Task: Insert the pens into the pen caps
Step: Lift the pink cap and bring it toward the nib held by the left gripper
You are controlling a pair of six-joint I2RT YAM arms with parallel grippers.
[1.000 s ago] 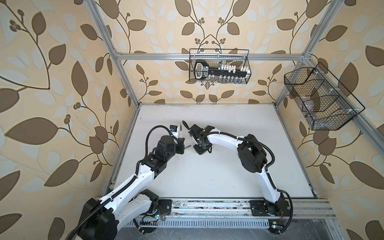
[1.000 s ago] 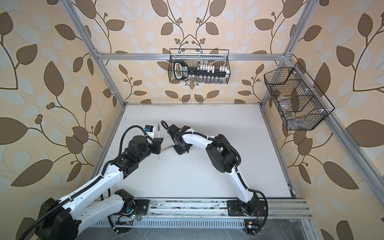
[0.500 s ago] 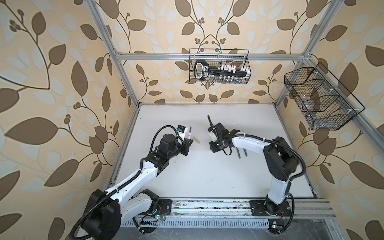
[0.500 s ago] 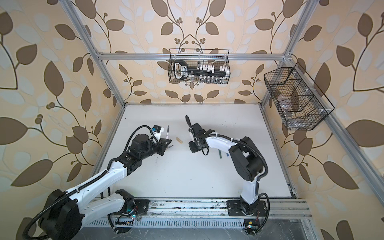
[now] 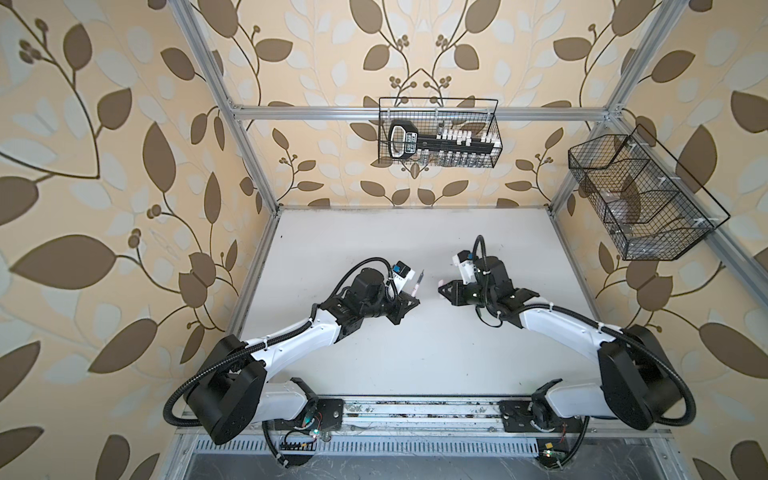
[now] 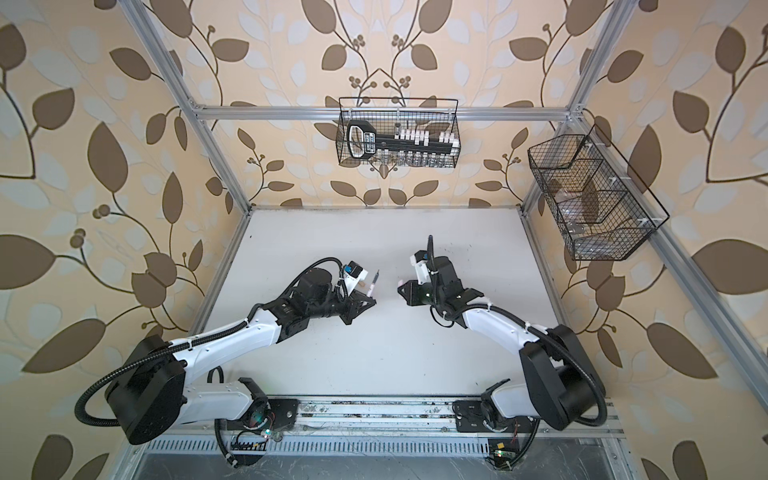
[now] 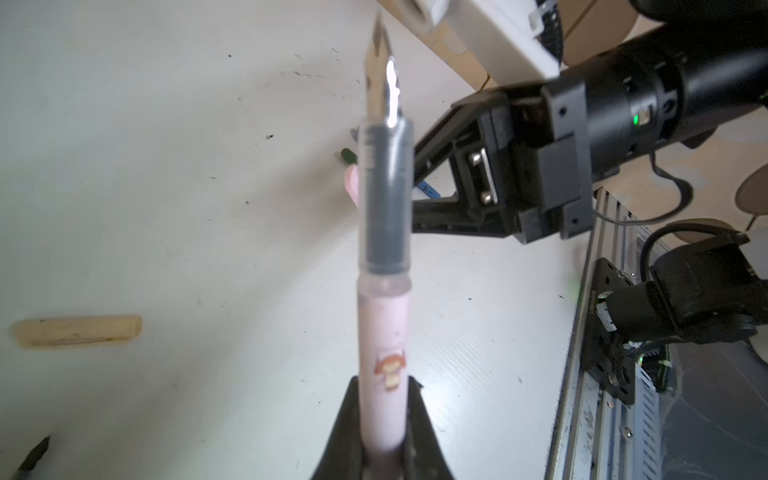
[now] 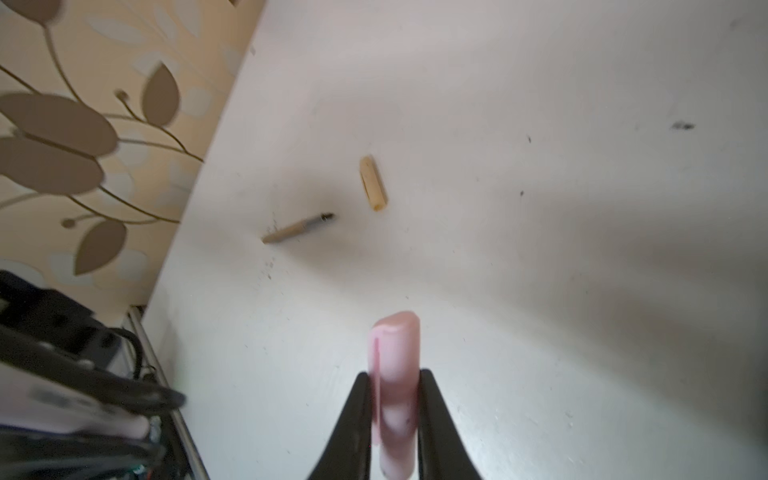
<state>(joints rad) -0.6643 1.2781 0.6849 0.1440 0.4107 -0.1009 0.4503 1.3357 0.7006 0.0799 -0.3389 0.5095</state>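
Observation:
My left gripper is shut on the lower end of a pale pink pen, whose silver nib points away from the jaws. In both top views this gripper faces my right gripper across a small gap at mid-table. The right gripper is shut on a pale pink cap. On the table lie a tan cap and a tan pen. Beyond the held pen, a dark green piece and a blue piece lie partly hidden.
A wire basket hangs on the back wall and another basket on the right wall. A metal rail with both arm bases runs along the table's front edge.
My right arm has swung back from the left side toward the middle with the pink cap. My left gripper has shifted right with the pen. The two now face each other.

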